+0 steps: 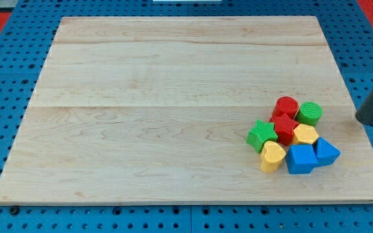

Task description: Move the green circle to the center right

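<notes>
Resting on board's (141,97) right edge, my tip (366,121) just right of green circle (310,112), no pincer visible, other blocks clustered nearby.

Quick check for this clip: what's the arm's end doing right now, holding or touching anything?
My tip: bare rod, no pincer, holds nothing. It sits at the view's right, apart from the green circle, touching no block.

Bright even overhead light; soft short shadows under blocks (292,134); board (173,97) sharp, rod blurred.
</notes>
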`<action>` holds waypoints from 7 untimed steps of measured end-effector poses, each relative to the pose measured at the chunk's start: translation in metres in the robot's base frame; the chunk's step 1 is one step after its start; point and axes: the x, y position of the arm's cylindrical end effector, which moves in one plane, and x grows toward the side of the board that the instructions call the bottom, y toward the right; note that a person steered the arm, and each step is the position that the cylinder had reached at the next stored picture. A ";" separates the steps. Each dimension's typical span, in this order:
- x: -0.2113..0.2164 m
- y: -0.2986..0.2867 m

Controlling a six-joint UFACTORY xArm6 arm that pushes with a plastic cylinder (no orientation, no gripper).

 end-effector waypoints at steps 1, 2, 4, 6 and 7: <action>0.017 -0.020; 0.016 -0.064; 0.000 -0.113; -0.048 -0.108; -0.069 -0.095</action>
